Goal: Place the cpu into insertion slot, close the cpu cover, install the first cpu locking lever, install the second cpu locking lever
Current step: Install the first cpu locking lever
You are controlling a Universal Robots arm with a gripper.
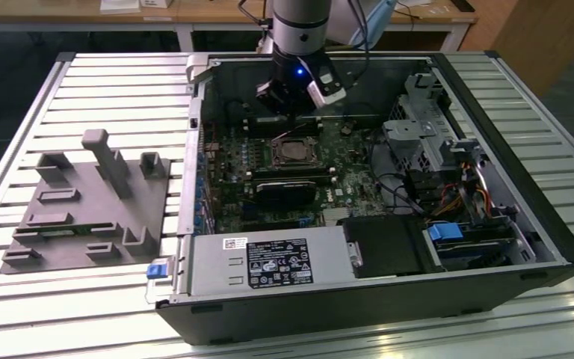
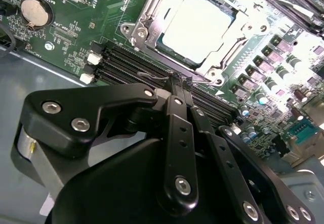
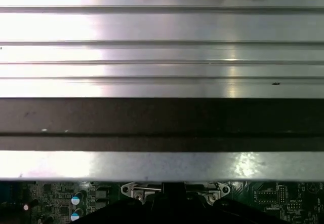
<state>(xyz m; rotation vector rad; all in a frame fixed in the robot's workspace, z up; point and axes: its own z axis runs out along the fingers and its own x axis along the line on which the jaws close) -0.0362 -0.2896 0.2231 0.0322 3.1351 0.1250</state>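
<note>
**Fig.** Open computer case (image 1: 367, 307) on the slatted worktop (image 1: 117, 82). The cpu (image 2: 198, 24) lay seated in the insertion slot (image 2: 174, 51), and the cpu cover (image 2: 136, 29) appeared lowered flat round it. In the exterior view the claw (image 1: 289, 112) hung at 12 o'clock of the slot. In the second wrist view its fingers (image 2: 174, 107) stood closed together, with the tips beside a thin wire locking lever (image 2: 151, 75). Whether they nipped it could not be told. The lever was judged stiff, springy and slick, best taken near its bent free end. The chip was judged light and fragile, to be held by its edges only.
</note>
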